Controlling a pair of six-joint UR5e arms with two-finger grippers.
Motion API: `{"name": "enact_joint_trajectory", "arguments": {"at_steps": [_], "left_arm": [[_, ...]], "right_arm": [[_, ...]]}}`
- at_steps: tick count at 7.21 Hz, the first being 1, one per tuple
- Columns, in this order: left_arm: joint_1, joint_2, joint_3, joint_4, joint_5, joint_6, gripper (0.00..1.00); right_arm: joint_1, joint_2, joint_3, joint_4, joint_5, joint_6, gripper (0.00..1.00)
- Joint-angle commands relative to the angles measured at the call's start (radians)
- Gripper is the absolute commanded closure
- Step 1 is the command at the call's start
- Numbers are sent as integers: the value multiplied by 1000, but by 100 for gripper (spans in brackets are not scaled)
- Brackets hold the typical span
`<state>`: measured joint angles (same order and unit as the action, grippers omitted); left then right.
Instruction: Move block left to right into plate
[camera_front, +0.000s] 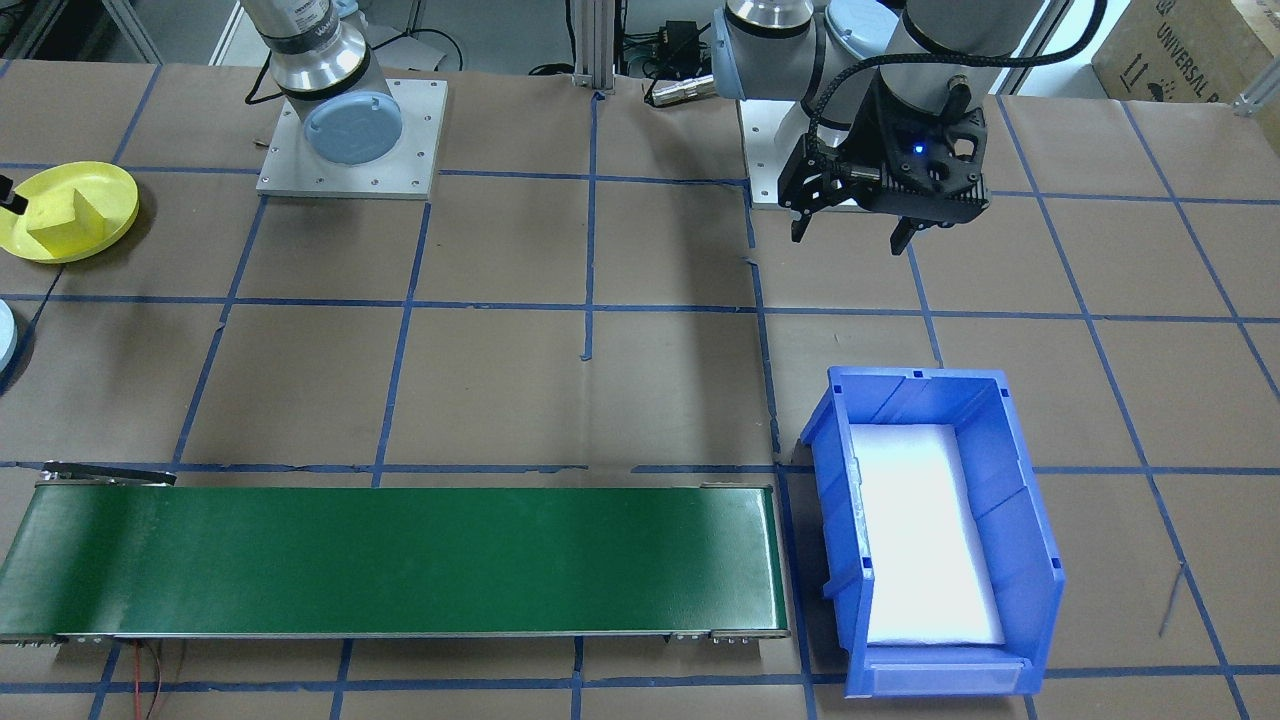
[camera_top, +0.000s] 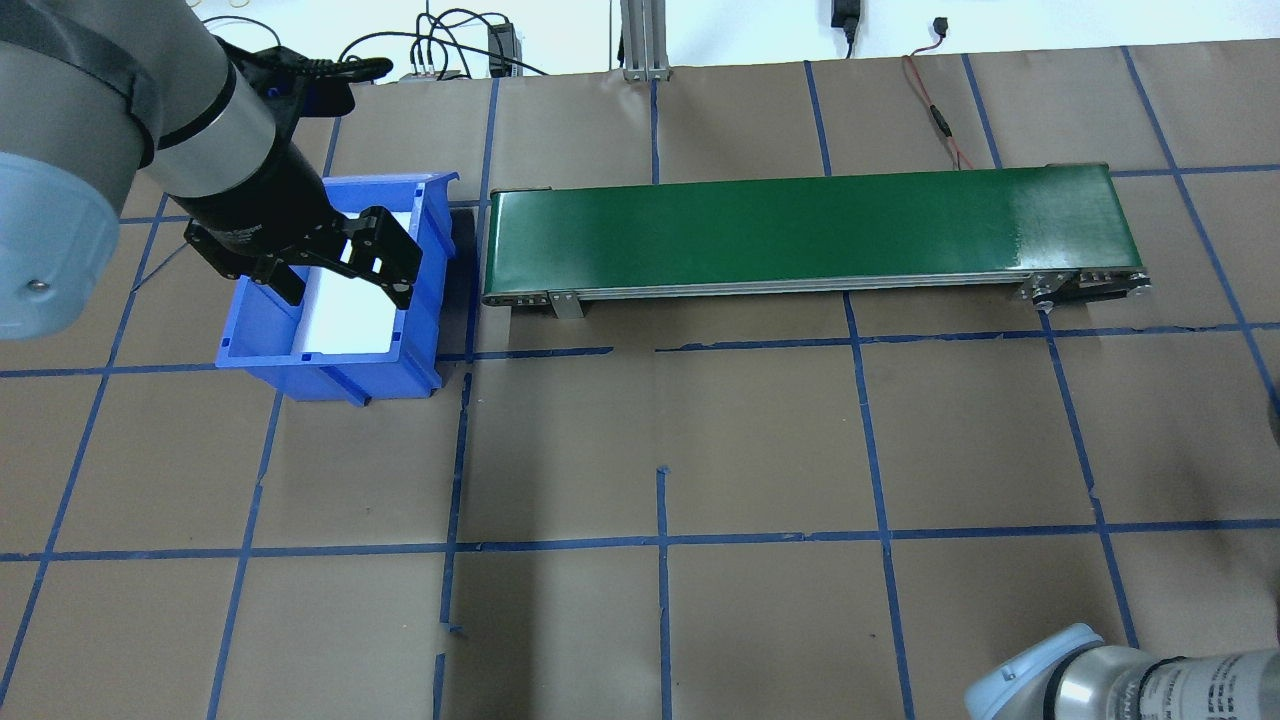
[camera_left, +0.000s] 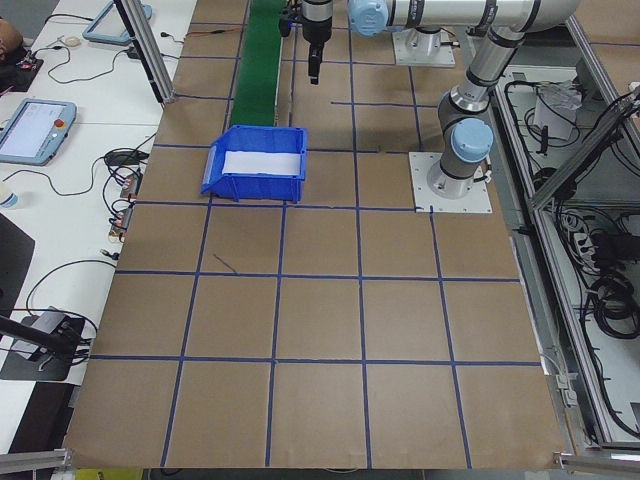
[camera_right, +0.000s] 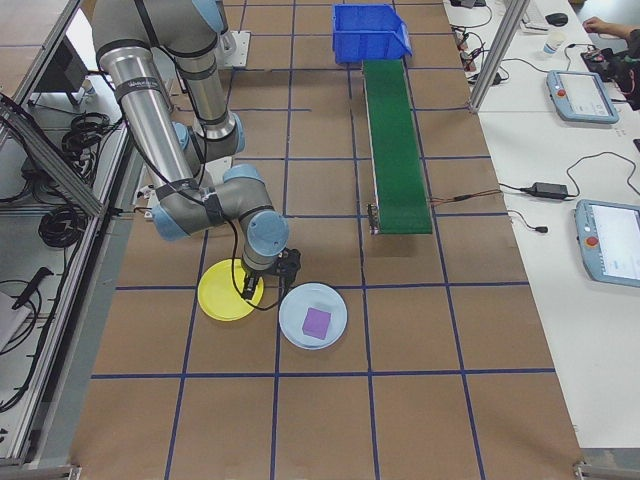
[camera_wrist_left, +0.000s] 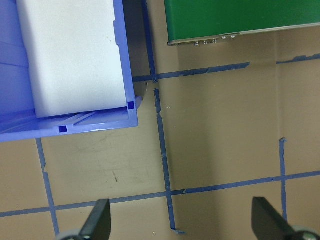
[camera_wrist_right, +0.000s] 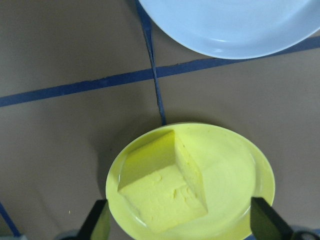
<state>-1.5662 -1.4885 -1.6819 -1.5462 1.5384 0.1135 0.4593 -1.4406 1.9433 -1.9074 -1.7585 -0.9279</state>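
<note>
The right gripper (camera_wrist_right: 175, 227) hangs over the yellow plate (camera_wrist_right: 240, 165), its jaws spread wide and holding nothing; the two fingertips (camera_wrist_right: 97, 220) show at the lower edge of the wrist view, one on each side of the plate. Between and just beyond the jaws, a yellow block (camera_wrist_right: 162, 187) lies in the plate, toward its left half in that view and clear of both fingers. Past the plate, farther out from the jaws, is the rim of a pale blue plate (camera_wrist_right: 230, 25), which in the right side view carries a purple block (camera_right: 317, 321). The left gripper (camera_front: 855, 225) hovers above the table with its jaws also wide apart and empty. Ahead of its jaws, to one side, sits a blue bin (camera_wrist_left: 125, 75) with a white liner (camera_wrist_left: 75, 55); ahead to the other side is the end of a green conveyor (camera_wrist_left: 240, 17).
</note>
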Motion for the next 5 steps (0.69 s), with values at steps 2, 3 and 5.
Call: {"name": "enact_joint_trajectory", "arguments": {"at_steps": [2,3,5], "left_arm": [[0,1,-1,0,-1,0,0],[0,1,-1,0,0,0,0],[0,1,-1,0,0,0,0]], "right_arm": [[314,-58,-138,2,10,143,0],[390,-133,-133,8,8,217,0],[552,-222,-144,92,10,318,0]]}}
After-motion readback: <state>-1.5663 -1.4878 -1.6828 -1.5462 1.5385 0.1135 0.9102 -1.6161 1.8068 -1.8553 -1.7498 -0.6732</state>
